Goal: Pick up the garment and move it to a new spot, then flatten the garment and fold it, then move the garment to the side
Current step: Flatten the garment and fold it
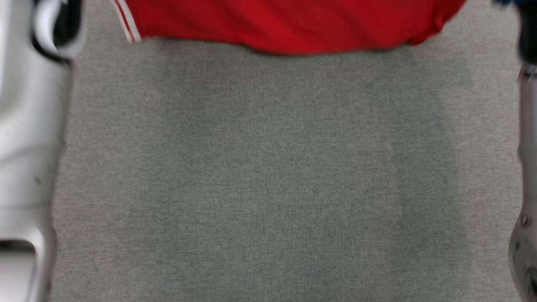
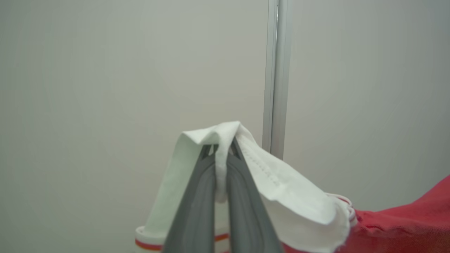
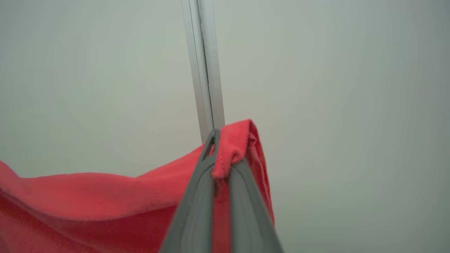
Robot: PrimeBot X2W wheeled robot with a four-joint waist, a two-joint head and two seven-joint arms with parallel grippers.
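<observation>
The garment point(image 1: 285, 25) is red with white, red-striped trim, and its lower edge hangs along the top of the head view above the grey surface. In the left wrist view my left gripper point(image 2: 220, 149) is shut on the garment's white part point(image 2: 281, 186), which drapes over both fingers, with red cloth trailing to the right. Over in the right wrist view my right gripper point(image 3: 225, 147) is shut on a red edge of the garment point(image 3: 88, 200), which folds over the fingertips and stretches away to the left. Both wrist views face a pale wall.
A grey fabric-covered surface point(image 1: 268, 180) spans the head view. My pale left forearm point(image 1: 29, 138) runs down its left edge and my right arm point(image 1: 526, 167) down its right edge. A vertical metal strip point(image 2: 276, 73) divides the pale wall behind the held garment.
</observation>
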